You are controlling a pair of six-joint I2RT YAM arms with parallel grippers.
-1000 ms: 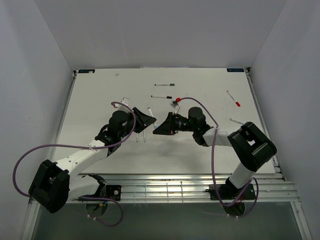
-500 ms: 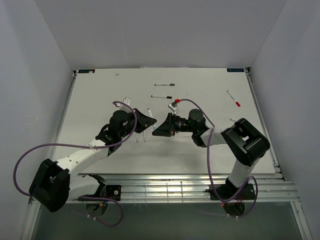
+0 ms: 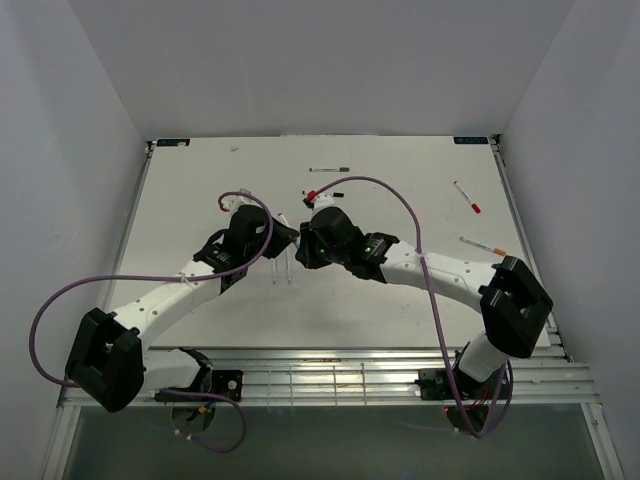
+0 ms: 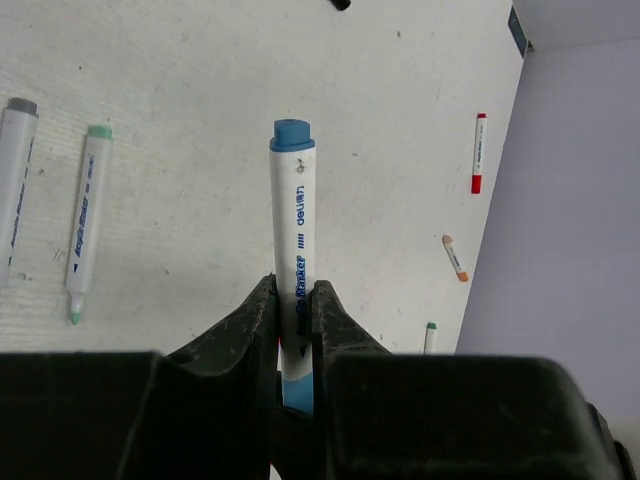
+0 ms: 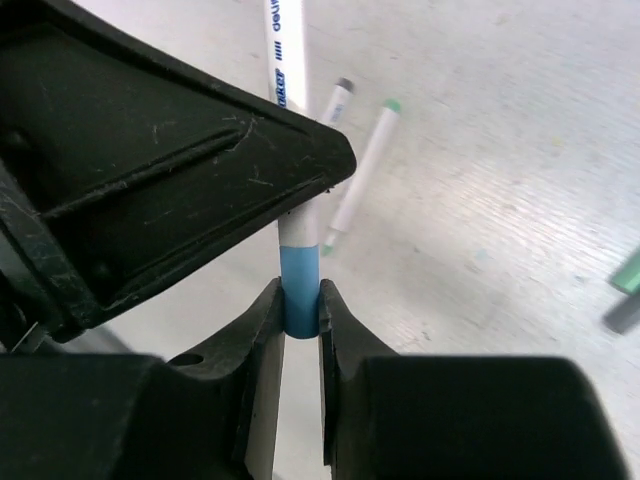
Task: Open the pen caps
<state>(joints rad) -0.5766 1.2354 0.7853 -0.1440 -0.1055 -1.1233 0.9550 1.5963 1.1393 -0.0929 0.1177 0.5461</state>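
Note:
Both grippers hold one white marker pen [image 4: 292, 225] between them above the table. My left gripper [image 4: 292, 292] is shut on the white barrel, whose blue rear end [image 4: 291, 135] points away. My right gripper [image 5: 301, 297] is shut on the blue pen cap [image 5: 301, 290], which is still seated on the barrel [image 5: 287, 60]. In the top view the left gripper [image 3: 289, 238] and the right gripper [image 3: 306, 241] meet nose to nose at mid-table. The pen itself is partly hidden there.
Two uncapped pens [image 3: 281, 270] lie just below the grippers, one green-tipped [image 4: 85, 215], one grey-ended [image 4: 15, 185]. Farther back lie a green-capped pen [image 3: 330, 169] and a black-capped pen [image 3: 326, 193]. A red-capped pen [image 3: 466, 196] and an orange-tipped pen [image 3: 482, 244] lie at the right.
The left gripper's jaws closed onto the pen barrel. The right arm turned its gripper, which stayed next to the left gripper.

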